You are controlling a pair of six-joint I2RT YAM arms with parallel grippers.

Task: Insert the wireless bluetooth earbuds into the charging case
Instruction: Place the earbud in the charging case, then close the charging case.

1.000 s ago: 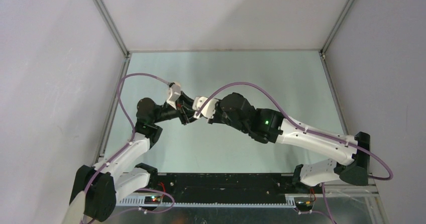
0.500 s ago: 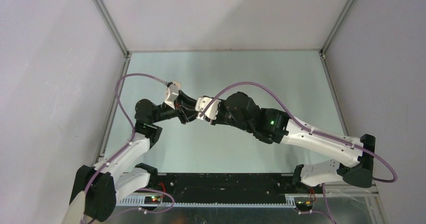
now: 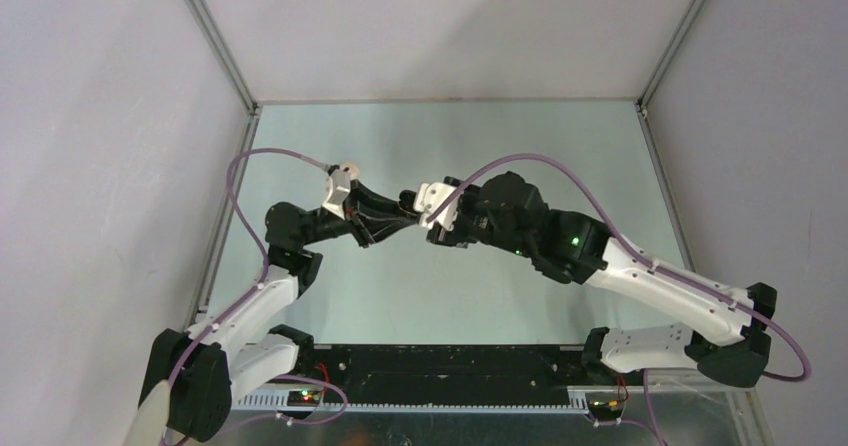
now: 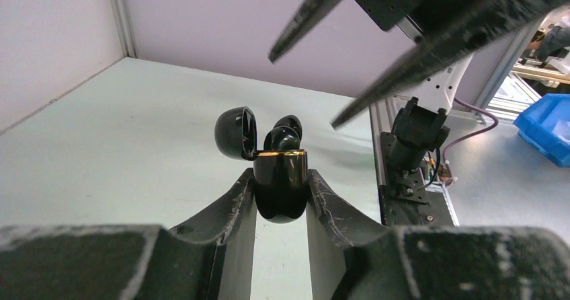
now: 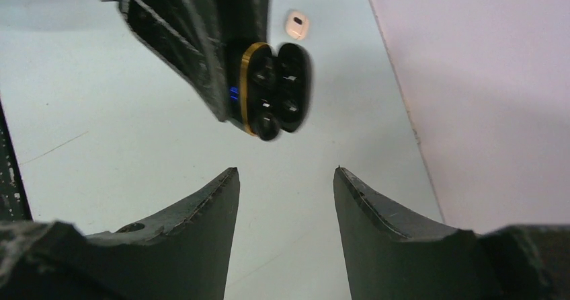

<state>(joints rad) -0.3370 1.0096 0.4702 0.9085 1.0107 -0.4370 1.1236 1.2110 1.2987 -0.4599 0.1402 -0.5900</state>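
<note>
Right hand [image 5: 285, 169]: fingers parted to a moderate gap, nothing between them. A second ago it was nosed up against the left hand with its fingers nearly together. It has since opened and drawn back toward its own side.

Left hand [image 4: 279, 173]: clamped on the black charging case [image 4: 281, 185], one finger on each flank, with the case upright and its lid [image 4: 235, 133] swung open. The case sits just ahead of the right fingertips, apart from them.

Black earbuds [image 4: 285, 133] show above the case's gold rim, and from the right wrist both wells look filled.

Judgement: the right hand has let an earbud go into the case, so the black pair appears to be in. How fully they are seated I cannot tell.

Beyond the case, on the surface [image 5: 101, 111], lies a small cream-white piece [image 5: 296, 24]. Whether it is a case or an earbud is unclear.

Likely remaining for this case: shutting the lid.
</note>
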